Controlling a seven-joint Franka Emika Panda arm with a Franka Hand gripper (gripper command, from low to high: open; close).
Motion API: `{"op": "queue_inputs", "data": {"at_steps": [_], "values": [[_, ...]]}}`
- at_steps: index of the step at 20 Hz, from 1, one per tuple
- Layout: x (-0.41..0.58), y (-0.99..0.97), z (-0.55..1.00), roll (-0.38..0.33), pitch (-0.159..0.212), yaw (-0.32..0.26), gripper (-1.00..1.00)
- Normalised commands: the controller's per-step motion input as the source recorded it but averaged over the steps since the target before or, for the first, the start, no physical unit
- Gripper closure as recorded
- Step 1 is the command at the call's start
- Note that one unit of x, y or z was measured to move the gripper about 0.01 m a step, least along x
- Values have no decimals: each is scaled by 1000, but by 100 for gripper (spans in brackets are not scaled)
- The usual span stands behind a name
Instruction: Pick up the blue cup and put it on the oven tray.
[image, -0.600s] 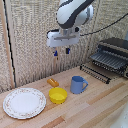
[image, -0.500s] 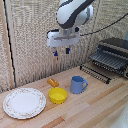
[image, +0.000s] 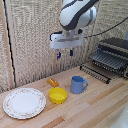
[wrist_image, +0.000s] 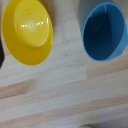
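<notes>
On the wooden table (image: 100, 107), nearest the exterior camera, lies a patterned white plate (image: 24, 102). Behind it the yellow bowl (image: 58, 95) sits just beside the blue cup (image: 77, 84), which stands upright. Farther back, on the exterior view's right, is the oven tray (image: 97, 71). The gripper (image: 64, 53) hangs above, spread and empty.

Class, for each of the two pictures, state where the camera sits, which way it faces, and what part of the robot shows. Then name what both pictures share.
Exterior view: off the arm, facing the wooden table from the side; shows the arm and its tool hanging above the blue cup, yellow bowl, plate and oven tray.
Wrist view: on the wrist, looking straight down; no robot part clearly shows.
Shared: blue cup, yellow bowl, table.
</notes>
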Motion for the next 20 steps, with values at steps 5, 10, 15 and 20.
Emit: {"op": "queue_inputs", "data": {"at_steps": [5, 10, 15, 20], "values": [[-187, -502, -158, 0, 0, 1, -100], [-125, -526, -233, 0, 3, 17, -100], [-128, -422, -251, -1, 17, 31, -100], [-67, -279, -283, -17, 2, 75, -100]]}}
